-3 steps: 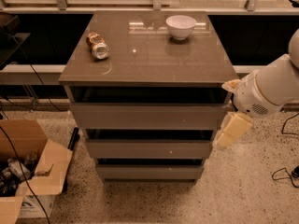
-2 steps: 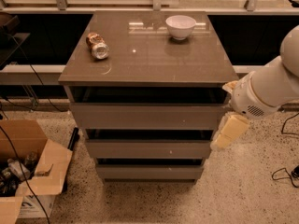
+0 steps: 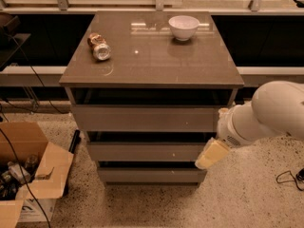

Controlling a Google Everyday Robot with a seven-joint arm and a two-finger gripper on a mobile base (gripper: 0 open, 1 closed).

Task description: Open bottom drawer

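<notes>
The cabinet fills the centre of the frame. It has a glossy grey-brown top, and three drawer fronts are stacked below it, each narrower than the one above. A dark gap shows above each front.

The robot's white arm enters from the right edge at mid height and bends down toward the cabinet's right side. An open cardboard box sits on the speckled floor at lower left, with dark clutter inside.

The bottom drawer is low in the centre of the frame, and its plain front is just above the floor. No part of its inside shows.

The gripper, a pale cream piece at the arm's tip, lies over the right end of the middle front. It slants down-left, and its tip is just above the bottom drawer's upper right corner. It is spread wide, but I cannot tell whether it touches a panel.

A white bowl stands upright at the top's far right. A can lies on its side at upper left. A thin cable curls on the floor at lower right.
</notes>
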